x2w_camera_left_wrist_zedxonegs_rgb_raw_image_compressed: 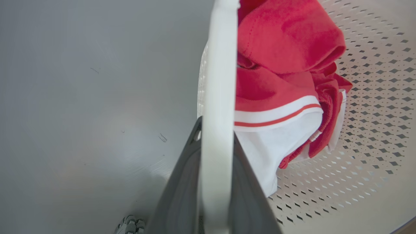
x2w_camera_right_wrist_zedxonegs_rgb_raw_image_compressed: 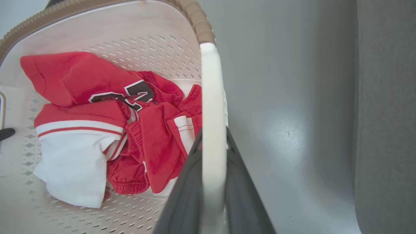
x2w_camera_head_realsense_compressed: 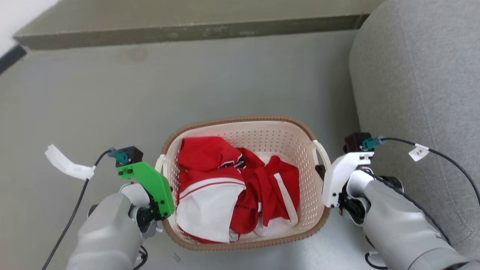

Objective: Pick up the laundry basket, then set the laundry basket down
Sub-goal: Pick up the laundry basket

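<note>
The laundry basket (x2w_camera_head_realsense_compressed: 243, 120), cream-white and perforated with a brown woven-look rim, sits between my two arms in the head view. It holds red-and-white clothes (x2w_camera_head_realsense_compressed: 225, 183). My left gripper (x2w_camera_head_realsense_compressed: 163, 187), under its green cover, is at the basket's left side. In the left wrist view its dark fingers (x2w_camera_left_wrist_zedxonegs_rgb_raw_image_compressed: 182, 188) are shut on the white left handle (x2w_camera_left_wrist_zedxonegs_rgb_raw_image_compressed: 221, 65). My right gripper (x2w_camera_head_realsense_compressed: 325, 180) is at the basket's right side. The right wrist view shows its fingers (x2w_camera_right_wrist_zedxonegs_rgb_raw_image_compressed: 240, 188) shut on the white right handle (x2w_camera_right_wrist_zedxonegs_rgb_raw_image_compressed: 211, 81). I cannot tell whether the basket's base touches the floor.
A grey upholstered seat (x2w_camera_head_realsense_compressed: 420, 93) stands close on the right, just beyond my right arm. A low olive-grey ledge (x2w_camera_head_realsense_compressed: 187, 30) runs along the far side. Grey floor (x2w_camera_head_realsense_compressed: 112, 97) lies ahead and to the left. Cables trail from both wrists.
</note>
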Tool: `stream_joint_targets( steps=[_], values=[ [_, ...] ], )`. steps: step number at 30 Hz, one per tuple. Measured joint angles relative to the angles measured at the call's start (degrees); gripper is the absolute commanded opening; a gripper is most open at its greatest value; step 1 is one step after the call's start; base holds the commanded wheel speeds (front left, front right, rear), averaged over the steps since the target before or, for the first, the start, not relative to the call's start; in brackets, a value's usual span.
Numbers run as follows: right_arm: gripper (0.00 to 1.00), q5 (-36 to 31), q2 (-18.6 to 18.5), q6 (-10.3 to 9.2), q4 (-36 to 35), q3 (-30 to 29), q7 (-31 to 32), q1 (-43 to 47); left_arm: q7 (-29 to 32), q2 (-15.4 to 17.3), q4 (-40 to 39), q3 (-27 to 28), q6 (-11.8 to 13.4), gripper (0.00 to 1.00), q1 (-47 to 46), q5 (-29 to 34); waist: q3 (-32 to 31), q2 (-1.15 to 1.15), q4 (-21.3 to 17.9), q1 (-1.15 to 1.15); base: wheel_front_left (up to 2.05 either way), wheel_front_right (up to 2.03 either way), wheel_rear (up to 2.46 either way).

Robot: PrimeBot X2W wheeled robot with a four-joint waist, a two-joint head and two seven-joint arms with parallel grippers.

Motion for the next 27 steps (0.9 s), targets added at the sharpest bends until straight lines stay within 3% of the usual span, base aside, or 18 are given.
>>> stream_joint_targets(
  steps=[27],
  values=[
    [0.00, 6.5, 0.1, 0.37, -1.5, 3.8, 3.6, 6.8, 4.1, 0.9, 1.7, -1.1, 0.0, 0.00, 5.5, -2.5, -11.0, 0.00, 0.0, 0.00, 0.00, 0.00, 0.00]
  ],
)
